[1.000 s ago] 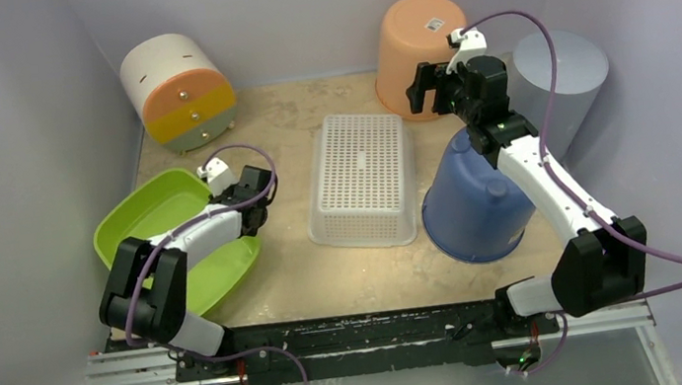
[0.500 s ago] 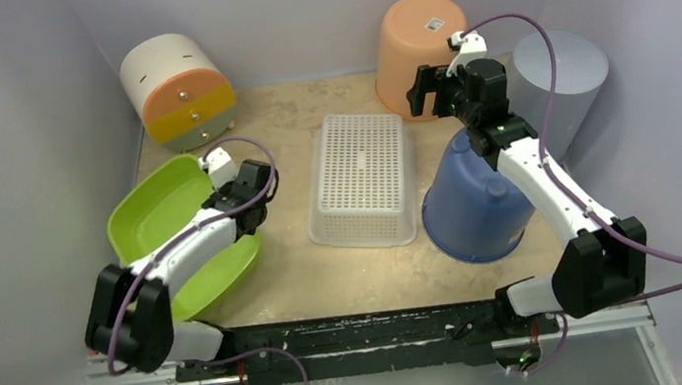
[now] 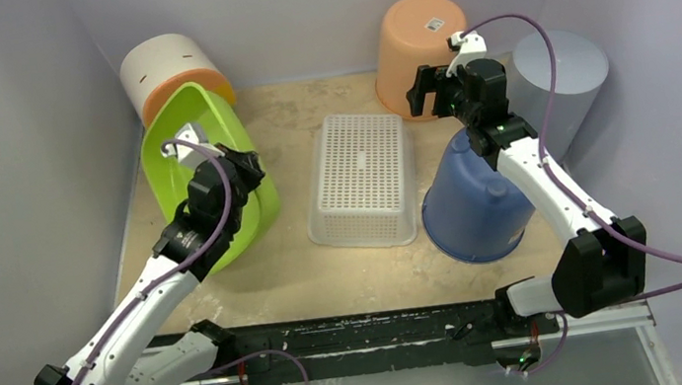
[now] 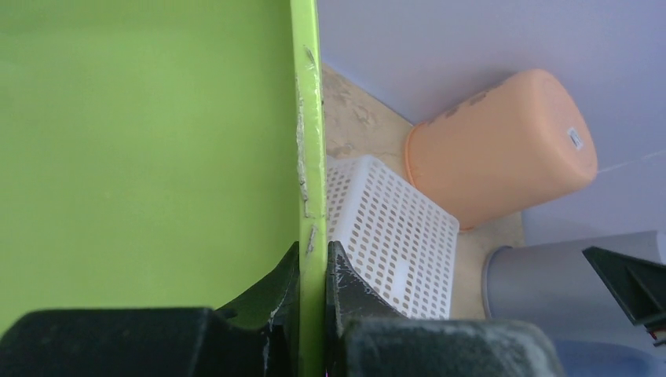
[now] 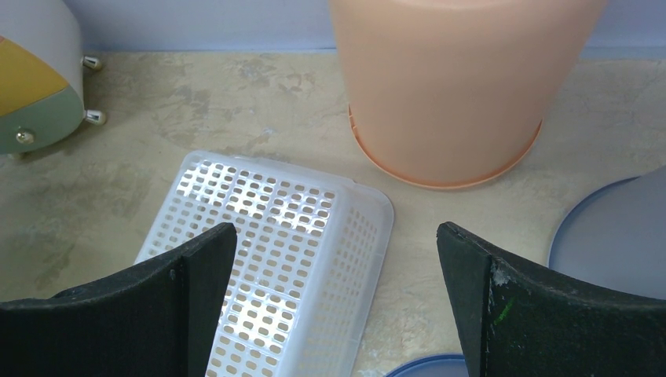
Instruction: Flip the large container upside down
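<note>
**Large lime-green plastic basin** (image 3: 174,150): is standing tipped up on its long edge at the left of the beige tabletop (image 3: 307,267). Its hollow side is facing the overhead camera, and its upper rim is partly covering the cream drum-shaped drawer cabinet (image 3: 163,65) behind it.

**Left gripper** (image 3: 233,170): is clamping the basin's right-hand rim. In the wrist view the scuffed green edge is sitting pinched between the two black fingers (image 4: 345,283).

**Right gripper** (image 3: 425,92): is hovering with its jaws spread wide, holding nothing. It is hanging just in front of the inverted orange plastic bucket (image 3: 417,43) and above the far side of the blue plastic bucket (image 3: 469,210).

**White perforated plastic basket** (image 3: 360,180): is lying upside down at mid-table, between the basin and the blue bucket.

**Grey cylindrical bin** (image 3: 565,73): is standing at the far right.
</note>
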Robot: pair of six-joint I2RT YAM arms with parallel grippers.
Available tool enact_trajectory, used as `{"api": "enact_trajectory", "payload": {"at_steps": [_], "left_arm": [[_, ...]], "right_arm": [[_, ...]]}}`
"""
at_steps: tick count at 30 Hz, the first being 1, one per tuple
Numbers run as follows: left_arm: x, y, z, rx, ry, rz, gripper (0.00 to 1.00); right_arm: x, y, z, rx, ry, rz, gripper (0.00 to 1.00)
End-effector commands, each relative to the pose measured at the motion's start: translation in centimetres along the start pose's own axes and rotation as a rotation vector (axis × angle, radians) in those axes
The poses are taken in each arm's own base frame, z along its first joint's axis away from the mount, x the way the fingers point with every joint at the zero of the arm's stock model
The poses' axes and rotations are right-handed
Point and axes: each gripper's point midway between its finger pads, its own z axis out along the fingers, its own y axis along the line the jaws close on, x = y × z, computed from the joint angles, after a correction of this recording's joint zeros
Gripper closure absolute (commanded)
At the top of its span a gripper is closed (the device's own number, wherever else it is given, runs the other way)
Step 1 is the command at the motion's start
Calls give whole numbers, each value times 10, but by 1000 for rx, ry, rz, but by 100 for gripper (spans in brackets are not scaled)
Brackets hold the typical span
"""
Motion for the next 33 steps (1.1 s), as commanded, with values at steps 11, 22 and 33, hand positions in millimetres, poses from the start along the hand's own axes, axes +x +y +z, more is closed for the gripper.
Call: {"api": "enact_trajectory", "payload": {"at_steps": [11,22,33], "left_arm": [[-11,-106,-28,609,-28,-231,100],[1,-69,3,792,53,-653,100],[-6,-56,-20,983,114,-956,100]], "right_arm": [[-18,2,-4,-1,-58,5,0],[-22,2,-7,3,-68,9,0],[-24,2,-8,3,-71,5,0]]}}
